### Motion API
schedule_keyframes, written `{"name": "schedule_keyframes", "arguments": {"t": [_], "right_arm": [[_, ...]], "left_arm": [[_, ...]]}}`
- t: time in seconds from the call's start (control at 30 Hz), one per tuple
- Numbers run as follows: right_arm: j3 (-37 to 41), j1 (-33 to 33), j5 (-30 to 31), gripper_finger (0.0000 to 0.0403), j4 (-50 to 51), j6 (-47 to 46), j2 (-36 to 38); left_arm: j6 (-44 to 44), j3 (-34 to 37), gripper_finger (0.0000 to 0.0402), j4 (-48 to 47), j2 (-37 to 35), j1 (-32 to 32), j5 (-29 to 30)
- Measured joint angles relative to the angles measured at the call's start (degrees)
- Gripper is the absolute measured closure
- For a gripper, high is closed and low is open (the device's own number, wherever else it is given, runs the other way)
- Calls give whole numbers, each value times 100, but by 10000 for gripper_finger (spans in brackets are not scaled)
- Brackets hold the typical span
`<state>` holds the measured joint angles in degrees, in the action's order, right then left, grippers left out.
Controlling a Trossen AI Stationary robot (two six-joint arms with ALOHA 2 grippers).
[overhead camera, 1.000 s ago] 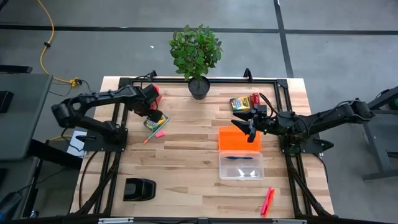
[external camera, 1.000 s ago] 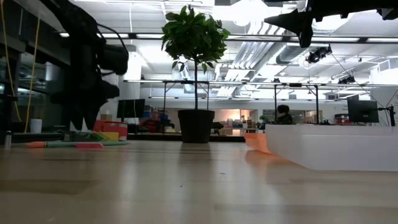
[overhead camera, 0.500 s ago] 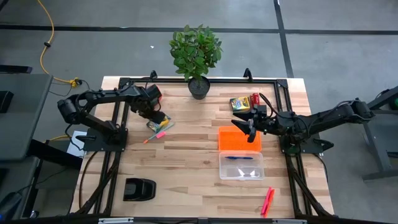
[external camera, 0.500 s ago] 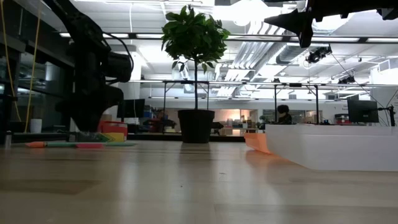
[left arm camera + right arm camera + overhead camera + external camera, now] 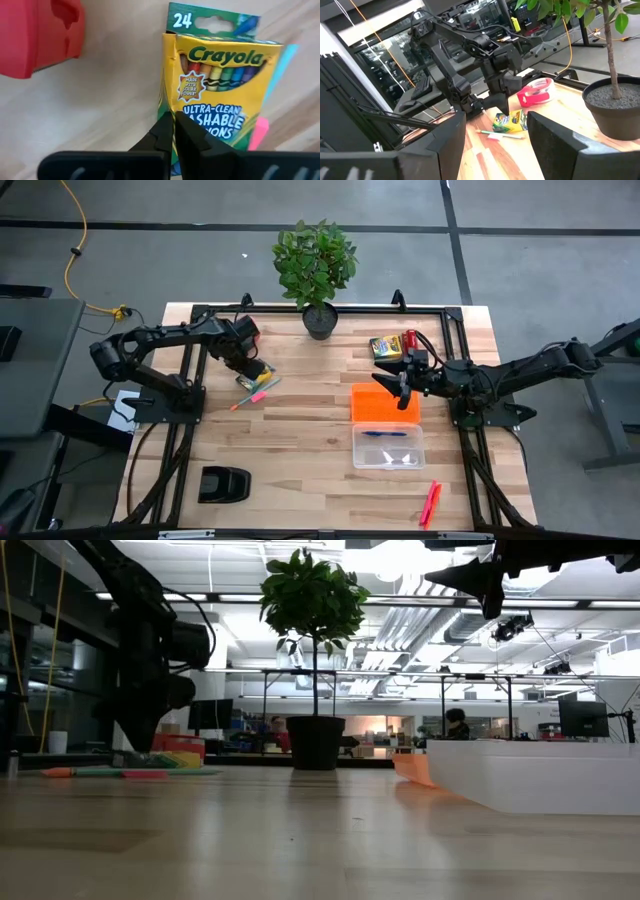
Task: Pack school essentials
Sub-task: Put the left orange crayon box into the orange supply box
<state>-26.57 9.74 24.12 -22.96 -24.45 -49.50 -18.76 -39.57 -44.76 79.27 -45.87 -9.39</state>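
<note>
A yellow-and-green crayon box [image 5: 257, 378] [image 5: 215, 85] lies flat on the table at the far left, just beyond a small pink piece [image 5: 258, 394] and a thin pencil. My left gripper [image 5: 250, 365] [image 5: 173, 122] points down at it, shut, its tips at the box's long edge. A second crayon box [image 5: 386, 346] lies at the far right. My right gripper [image 5: 403, 388] [image 5: 495, 150] hangs level and open above the orange lid [image 5: 385, 402], holding nothing. A clear box [image 5: 388, 447] holds a blue pen [image 5: 385, 433]. My left gripper comes from above with its shut fingertips [image 5: 167, 127] at one long edge of the crayon box [image 5: 169, 95], which lies flat on the table. I cannot tell whether the tips touch the box or have any of it between them.
A red tape dispenser [image 5: 250, 330] [image 5: 40, 35] stands just beyond the left gripper. A potted plant [image 5: 316, 270] is at the far middle, a red cylinder [image 5: 411, 340] by the second crayon box, a black object [image 5: 224, 483] near left, markers [image 5: 431, 502] near right.
My left gripper has shut over the crayon box's edge, rolling slightly, without leaving its place. The box now lies a little more askew than a second ago. My right arm has kept still.
</note>
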Motion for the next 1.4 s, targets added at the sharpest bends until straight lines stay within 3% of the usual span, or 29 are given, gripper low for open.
{"name": "schedule_keyframes", "arguments": {"t": [0.37, 0.53, 0.8, 0.93, 1.13, 1.4], "right_arm": [[0, 0, 0, 199, -4, 2, 0], [0, 0, 0, 199, -27, -149, 0], [-13, 12, -10, 198, -33, -1287, -436], [-410, 52, -7, 199, 98, -1517, -1120], [-1596, 44, -19, 194, 799, -1621, -2402], [-2937, -278, 19, 139, 1733, -1769, -3525]], "left_arm": [[295, 0, 401, 3, -1566, 2, -272], [452, 0, 401, 110, -2447, 20, -714], [-543, 0, 401, 587, -3347, 443, -783], [-1169, -2, 401, 1024, -3439, 1013, -294], [-1977, -2, 401, 1754, -3334, 2069, 822], [-2563, -2, 401, 2459, -3012, 3188, 2079]]}}
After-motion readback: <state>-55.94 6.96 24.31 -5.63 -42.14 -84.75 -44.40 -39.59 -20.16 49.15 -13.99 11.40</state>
